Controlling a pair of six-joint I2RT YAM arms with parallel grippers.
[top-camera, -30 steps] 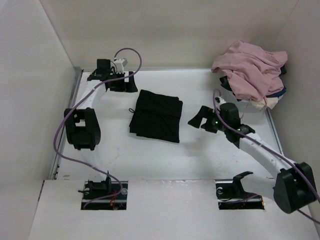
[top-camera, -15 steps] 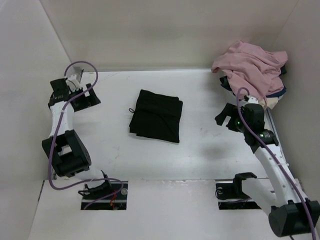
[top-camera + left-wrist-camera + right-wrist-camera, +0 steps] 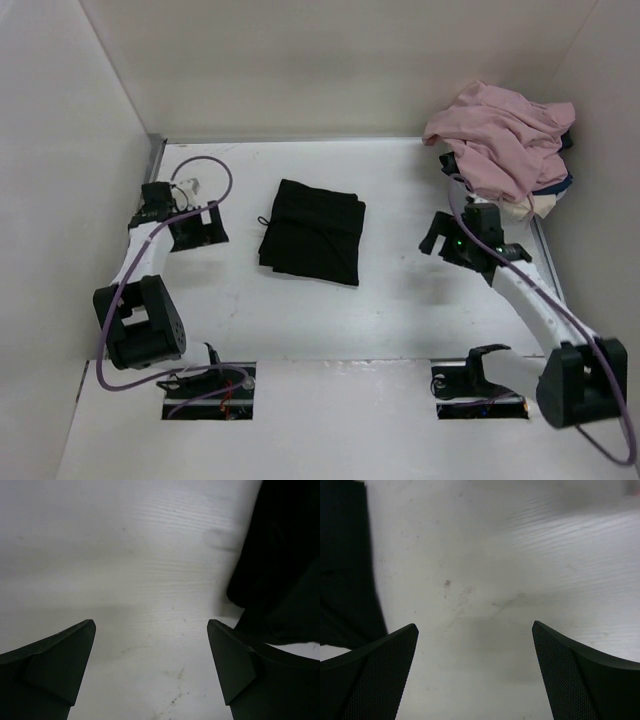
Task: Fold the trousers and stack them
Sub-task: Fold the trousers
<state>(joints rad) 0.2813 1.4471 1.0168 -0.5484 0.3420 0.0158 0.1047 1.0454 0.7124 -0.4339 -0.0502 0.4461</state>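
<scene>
I am looking down on a flat white tabletop [image 3: 400,300] boxed in by plain pale walls on the left, far and right sides, with a thin grey strip [image 3: 153,170] running along its left edge. The surface is matte and lightly scuffed; the right wrist camera picks up a small brownish speck [image 3: 447,583] and faint streaks on it. At the near edge, two rectangular cut-outs [image 3: 208,385] hold the arm mounts and their wiring. The plain black trousers of soft matte cloth [image 3: 312,232] lie folded into a compact rectangle near the middle of the table, slightly toward the far side, between the two arms and touched by neither. In the far right corner sits a heaped dusty-pink garment [image 3: 495,135], with a bit of navy and cream cloth [image 3: 552,190] showing under its right side. A pale translucent bin sits beneath that heap, though the cloth and the right arm cover most of it. The left gripper [image 3: 197,232] hangs over bare table left of the trousers, its dark fingers [image 3: 55,665] spread wide with nothing between them; the trousers' edge shows at the right of its wrist view. The right gripper [image 3: 436,236] hangs right of the trousers, fingers [image 3: 370,675] equally wide apart and holding nothing.
</scene>
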